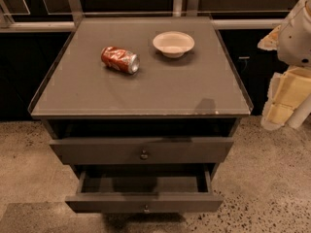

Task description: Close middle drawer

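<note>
The middle drawer [144,202] is the lower of the two dark grey-brown drawer fronts that show, with a small round knob [146,208] at its centre. It stands pulled well out, and its inside [144,184] looks empty. The wider drawer front [141,150] with the larger knob sits above it, under the cabinet top. The third drawer is hidden below. My arm [295,33] and gripper [284,98] are at the right edge of the camera view, beside the cabinet's right side and well away from the drawer.
On the cabinet top [146,89] a red soda can [120,59] lies on its side and a white bowl [173,43] stands behind it. Speckled floor [272,178] surrounds the cabinet. A dark wall with metal rails [39,26] runs behind.
</note>
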`<state>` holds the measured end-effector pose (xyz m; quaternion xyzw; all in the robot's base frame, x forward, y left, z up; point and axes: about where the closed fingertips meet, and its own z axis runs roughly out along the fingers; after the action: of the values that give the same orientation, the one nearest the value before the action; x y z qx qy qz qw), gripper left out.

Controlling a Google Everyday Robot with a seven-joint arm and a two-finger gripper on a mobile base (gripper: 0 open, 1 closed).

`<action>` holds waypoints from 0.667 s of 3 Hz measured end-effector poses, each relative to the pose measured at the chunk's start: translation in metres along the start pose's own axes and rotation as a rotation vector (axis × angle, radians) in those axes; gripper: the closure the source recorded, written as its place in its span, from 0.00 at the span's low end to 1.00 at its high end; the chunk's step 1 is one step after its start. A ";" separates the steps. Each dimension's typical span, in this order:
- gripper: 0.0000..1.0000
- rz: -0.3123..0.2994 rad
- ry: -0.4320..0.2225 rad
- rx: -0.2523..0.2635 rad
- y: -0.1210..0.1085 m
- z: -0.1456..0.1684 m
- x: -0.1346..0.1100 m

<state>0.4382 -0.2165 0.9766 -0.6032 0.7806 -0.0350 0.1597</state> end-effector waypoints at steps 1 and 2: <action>0.00 0.000 0.000 0.000 0.000 0.000 0.000; 0.00 -0.023 -0.050 0.035 0.004 -0.004 -0.003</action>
<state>0.4342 -0.2136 0.9800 -0.6098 0.7688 -0.0354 0.1894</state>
